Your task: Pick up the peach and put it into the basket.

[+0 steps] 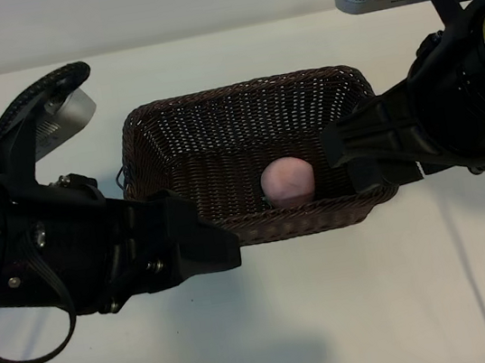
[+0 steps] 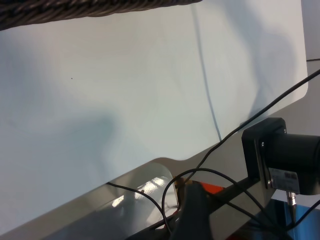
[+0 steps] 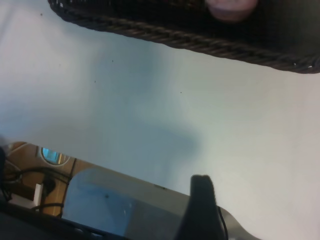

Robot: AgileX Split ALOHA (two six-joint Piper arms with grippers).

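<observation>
Peach (image 1: 286, 182) sits inside the wicker basket (image 1: 241, 113), near its front wall. Left gripper (image 1: 221, 249) and right gripper (image 1: 341, 156) flank it, apparently spread, empty; wrist views add bare table (image 3: 150, 100).

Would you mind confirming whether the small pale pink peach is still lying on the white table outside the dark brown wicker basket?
No, the small pale pink peach rests inside the dark brown woven wicker basket, near its front wall.

From my seat the left gripper (image 1: 221, 249) covers the basket's (image 1: 241, 109) near left corner, and the right gripper (image 1: 353, 156) hides its right wall. Neither gripper's fingertips show clearly — dark housings mask them. In the right wrist view the peach (image 3: 230, 7) is blurred and cut off at the edge.
</observation>
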